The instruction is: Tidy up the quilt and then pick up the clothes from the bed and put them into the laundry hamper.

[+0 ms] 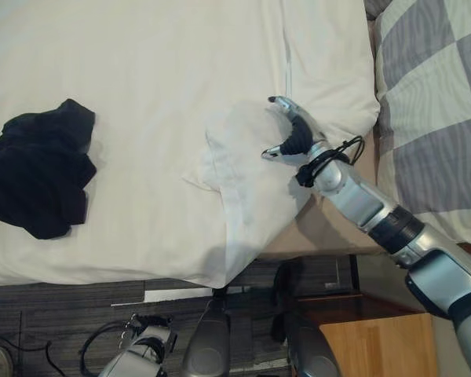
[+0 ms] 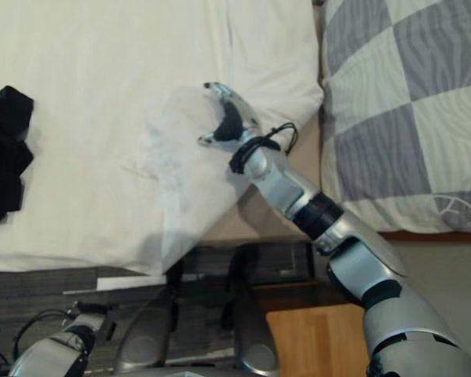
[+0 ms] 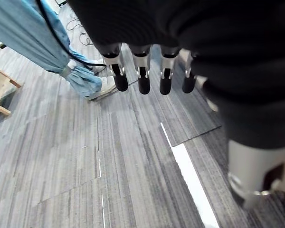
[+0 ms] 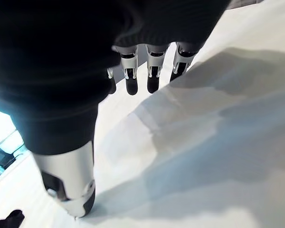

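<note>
- Right hand [image 1: 292, 132], fingers straight and holding nothing, hovers mid-frame over the quilt [image 1: 235, 169], whose folded corner is unsmoothed.
- Left hand [image 3: 152, 71], relaxed, hangs low over the floor [image 3: 85, 180].
- Clothes [image 1: 35, 169] lie at left; flattening that corner likely comes next.

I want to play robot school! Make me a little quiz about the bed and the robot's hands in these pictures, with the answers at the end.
1. True or false: the black clothes are lying on the white quilt.
2. Which hand is up over the folded-back corner of the quilt? A) right hand B) left hand
3. Fill in: the pillow beside the quilt has a grey and cream ______ pattern.

Key
1. True. The clothes sit in a heap on the quilt, away from both hands.
2. A. The right hand is above the corner with straight fingers; the left hand hangs low over the grey floor, fingers straight.
3. Checked.
</note>
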Robot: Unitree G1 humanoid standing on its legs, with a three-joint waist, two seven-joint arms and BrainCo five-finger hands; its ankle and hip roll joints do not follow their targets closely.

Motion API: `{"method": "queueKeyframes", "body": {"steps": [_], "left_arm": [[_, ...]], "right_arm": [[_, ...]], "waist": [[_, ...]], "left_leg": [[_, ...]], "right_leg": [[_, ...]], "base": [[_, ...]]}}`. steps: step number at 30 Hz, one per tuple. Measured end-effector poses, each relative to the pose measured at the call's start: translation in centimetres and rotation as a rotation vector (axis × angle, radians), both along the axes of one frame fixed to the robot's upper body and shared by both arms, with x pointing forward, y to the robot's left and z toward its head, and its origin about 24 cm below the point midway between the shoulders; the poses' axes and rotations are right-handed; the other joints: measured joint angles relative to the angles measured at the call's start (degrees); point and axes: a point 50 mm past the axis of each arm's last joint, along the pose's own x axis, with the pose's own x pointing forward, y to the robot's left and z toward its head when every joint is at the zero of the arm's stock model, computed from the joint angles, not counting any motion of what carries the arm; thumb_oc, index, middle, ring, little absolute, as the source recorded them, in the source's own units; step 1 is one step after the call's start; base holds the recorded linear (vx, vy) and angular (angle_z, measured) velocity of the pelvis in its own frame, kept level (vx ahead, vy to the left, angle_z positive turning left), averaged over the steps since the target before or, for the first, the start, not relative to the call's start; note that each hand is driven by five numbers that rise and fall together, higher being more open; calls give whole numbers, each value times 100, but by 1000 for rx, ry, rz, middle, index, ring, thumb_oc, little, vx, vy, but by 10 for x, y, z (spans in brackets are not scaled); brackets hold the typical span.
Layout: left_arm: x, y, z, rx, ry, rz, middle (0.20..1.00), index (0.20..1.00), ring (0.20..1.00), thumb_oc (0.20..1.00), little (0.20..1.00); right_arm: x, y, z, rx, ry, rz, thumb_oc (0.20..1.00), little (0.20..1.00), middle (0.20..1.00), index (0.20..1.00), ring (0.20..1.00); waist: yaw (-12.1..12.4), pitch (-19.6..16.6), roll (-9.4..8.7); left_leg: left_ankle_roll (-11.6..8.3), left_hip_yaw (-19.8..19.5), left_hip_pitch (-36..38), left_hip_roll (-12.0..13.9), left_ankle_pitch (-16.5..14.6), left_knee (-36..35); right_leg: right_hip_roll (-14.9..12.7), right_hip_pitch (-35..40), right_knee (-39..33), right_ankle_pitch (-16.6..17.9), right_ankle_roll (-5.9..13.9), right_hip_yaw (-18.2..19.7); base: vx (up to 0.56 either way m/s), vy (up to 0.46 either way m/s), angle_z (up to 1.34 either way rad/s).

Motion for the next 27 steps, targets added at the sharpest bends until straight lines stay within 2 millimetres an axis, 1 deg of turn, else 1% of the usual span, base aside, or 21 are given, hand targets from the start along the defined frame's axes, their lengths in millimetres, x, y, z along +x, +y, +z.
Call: {"method": "queueKeyframes", "body": {"steps": [1, 2, 3, 5, 7, 9, 13, 16, 20, 21, 22, 23, 24, 26, 27], "left_arm": [[8, -2, 4, 7, -18, -17, 1000, 1000, 1000, 1000, 1000], [14, -3, 6, 7, -33, -25, 1000, 1000, 1000, 1000, 1000], [24, -6, 11, 8, -59, -45, 1000, 1000, 1000, 1000, 1000], [31, -12, 14, 4, -81, -54, 1000, 1000, 1000, 1000, 1000], [30, -14, 12, -14, -82, -33, 1000, 1000, 1000, 1000, 1000], [24, -14, 9, -37, -74, 4, 1000, 1000, 1000, 1000, 1000], [13, -14, 2, -53, -56, 24, 1000, 1000, 1000, 1000, 1000], [12, -15, 1, -58, -67, 19, 1000, 1000, 1000, 1000, 1000], [15, -17, 2, -65, -89, 11, 1000, 1000, 1000, 1000, 1000], [16, -20, 1, -73, -94, 7, 1000, 1000, 1000, 1000, 1000], [15, -20, 1, -75, -93, 7, 1000, 1000, 1000, 1000, 1000], [16, -22, 0, -78, -99, 4, 1000, 1000, 1000, 1000, 1000], [16, -23, 0, -80, -103, 3, 1000, 1000, 1000, 1000, 1000], [12, -25, -2, -86, -106, 4, 1000, 1000, 1000, 1000, 1000], [9, -26, -4, -87, -102, 7, 1000, 1000, 1000, 1000, 1000]], "right_arm": [[0, 3, -2, -12, -1, -6, 1000, 1000, 1000, 1000, 1000], [1, 4, -3, -16, -1, -12, 589, 589, 589, 589, 589], [1, 5, -3, -19, -3, -21, 200, 200, 200, 200, 200], [7, 4, -3, -44, -30, -70, 200, 200, 200, 200, 200], [8, 3, 5, -65, -72, -86, 200, 200, 200, 200, 200], [8, 5, 17, -56, -115, -94, 200, 200, 200, 200, 200], [8, 4, 22, -69, -164, -120, 200, 200, 200, 200, 200], [8, 3, 23, -54, -186, -136, 200, 200, 200, 200, 200], [8, -1, 21, 31, -189, -148, 200, 200, 200, 200, 200], [8, -8, 19, 111, -174, -150, 200, 200, 200, 200, 200], [8, -11, 17, 148, -164, -154, 200, 200, 200, 200, 200], [6, -19, 15, 213, -152, -164, 200, 200, 200, 200, 200], [3, -24, 13, 261, -143, -166, 200, 200, 200, 200, 200], [-9, -44, 3, 381, -122, -188, 200, 200, 200, 200, 200], [-13, -52, -3, 417, -103, -201, 200, 200, 200, 200, 200]], "waist": [[-2, 13, -25], [-1, 35, -38], [9, 116, -36], [3, 265, 31], [-5, 358, 72], [-11, 470, 158], [-1, 554, 285], [-9, 569, 309], [-27, 569, 309], [-58, 568, 305], [-48, 569, 308], [-116, 569, 308], [-125, 569, 308], [-184, 567, 305], [-259, 566, 303]], "left_leg": [[-9, -14, -99, 4, -6, 45], [-13, -24, -164, 3, -9, 86], [-11, -50, -304, 3, -1, 156], [4, -126, -505, -8, 11, 298], [-6, -140, -558, -24, 29, 305], [-16, -140, -606, -37, 41, 315], [9, -152, -636, -52, 70, 323], [12, -136, -633, -64, 73, 318], [22, -90, -591, -80, 80, 309], [22, -14, -526, -92, 79, 286], [23, 21, -502, -99, 80, 281], [25, 95, -458, -128, 75, 268], [45, 141, -431, -136, 68, 262], [105, 328, -288, -141, 25, 254], [128, 409, -210, -144, 9, 248]], "right_leg": [[0, -67, 0, -1, 1, -1], [-1, -108, 0, -1, 1, -2], [-3, -188, 1, 0, 0, -1], [-8, -285, 0, 0, 0, -8], [-22, -333, 0, 1, -1, -8], [-38, -367, 1, 1, -2, -9], [-59, -385, 0, 1, -3, -18], [-71, -393, 0, 2, -3, -7], [-80, -391, 0, 24, -32, 36], [-80, -386, 1, 68, -89, 137], [-95, -377, 2, 69, -90, 175], [-97, -377, 12, 71, -90, 246], [-96, -379, 25, 79, -99, 302], [-88, -373, 104, 128, -107, 506], [-88, -369, 148, 144, -85, 600]], "base": [[-38, -39, 6], [-51, -16, 11], [-55, 0, 13], [-72, 50, 18], [-67, 62, 8], [-64, 40, 3], [-39, 22, 3], [-24, 16, 0], [-14, 20, -6], [-10, 33, -19], [1, 42, -26], [7, 45, -21], [37, 71, -30], [53, 72, -41], [42, 60, -38]]}}
